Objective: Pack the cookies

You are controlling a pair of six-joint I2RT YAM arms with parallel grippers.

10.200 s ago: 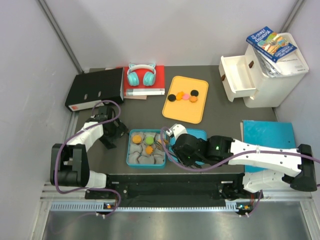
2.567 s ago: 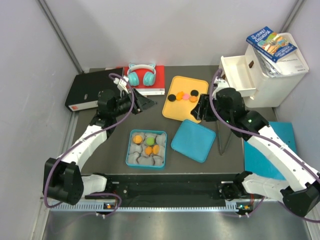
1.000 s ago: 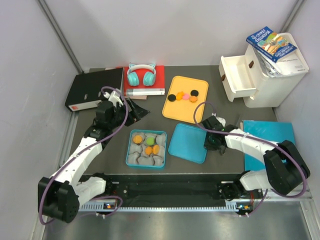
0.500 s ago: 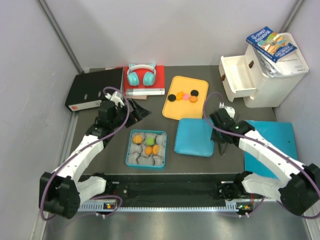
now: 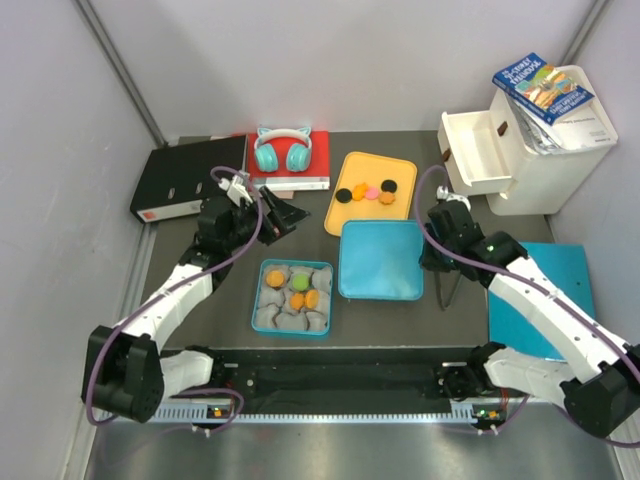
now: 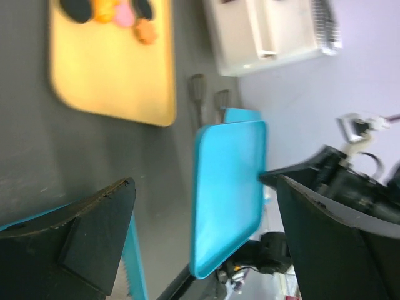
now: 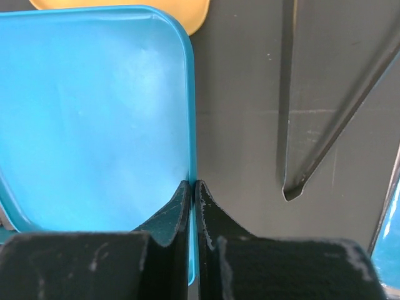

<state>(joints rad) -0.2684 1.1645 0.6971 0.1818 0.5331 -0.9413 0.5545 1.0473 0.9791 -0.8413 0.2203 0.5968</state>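
Pinching the teal lid (image 7: 100,125) by its 3 o'clock rim, the right gripper (image 7: 194,185) is clamped tight on it. Its own fingers hide the lid's near edge in the wrist view. The left gripper (image 5: 283,217) gapes wide, holding nothing. Some cookies (image 5: 366,193) lie on the yellow tray (image 5: 375,225) at the lid's 12 o'clock. Others sit in the teal box (image 5: 256,300) at its 9 o'clock — half sunk among paper cups (image 5: 278,318).

Left jaws spread wide, right jaws clamped tight
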